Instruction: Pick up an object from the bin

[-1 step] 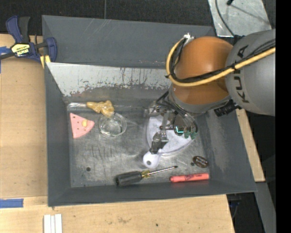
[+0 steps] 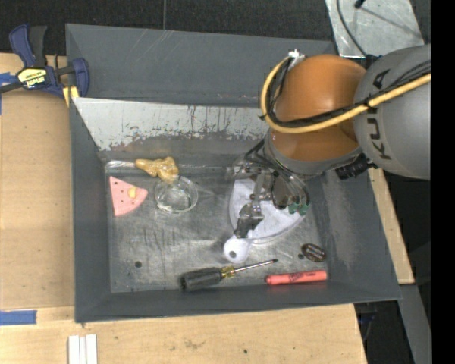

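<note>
Camera view looks down on the grey bin (image 2: 91,226), where the gripper (image 2: 246,224) hangs low over a pale, roundish flat dish (image 2: 277,224) on the right half of the floor. Whether the tool is open or closed cannot be told, and nothing can be seen in its grasp; its dark metal parts blur together against the dish.

A small white ball-like piece (image 2: 235,249) lies at the dish's near-left edge, just below the gripper. Nearer the front wall lie a black-handled screwdriver (image 2: 205,277) and, to its right, an orange-red marker (image 2: 296,278). A little brown thing (image 2: 312,252), too small to identify, sits right of the dish. Well apart on the left are a clear glass bowl (image 2: 174,197), a pink wedge (image 2: 127,196) and a tan lumpy figure (image 2: 158,167).

The arm's orange cover (image 2: 318,105) hides the bin's far-right corner and the dish's far edge.
</note>
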Robot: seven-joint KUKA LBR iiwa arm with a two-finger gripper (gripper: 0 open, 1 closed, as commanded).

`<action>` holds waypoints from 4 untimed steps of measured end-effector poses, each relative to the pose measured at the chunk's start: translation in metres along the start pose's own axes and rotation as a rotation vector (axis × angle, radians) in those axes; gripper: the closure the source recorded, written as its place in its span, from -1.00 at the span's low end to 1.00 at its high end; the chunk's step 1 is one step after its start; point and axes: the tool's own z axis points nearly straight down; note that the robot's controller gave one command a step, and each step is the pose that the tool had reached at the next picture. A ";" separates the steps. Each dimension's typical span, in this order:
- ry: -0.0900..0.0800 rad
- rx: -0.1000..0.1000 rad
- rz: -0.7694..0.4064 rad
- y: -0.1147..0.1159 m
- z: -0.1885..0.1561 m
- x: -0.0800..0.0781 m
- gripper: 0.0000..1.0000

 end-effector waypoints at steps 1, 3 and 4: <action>-0.003 0.001 -0.096 -0.020 0.057 0.019 -1.00; -0.001 0.000 -0.165 -0.042 0.077 0.014 -1.00; -0.008 0.001 -0.325 -0.046 0.107 0.007 -1.00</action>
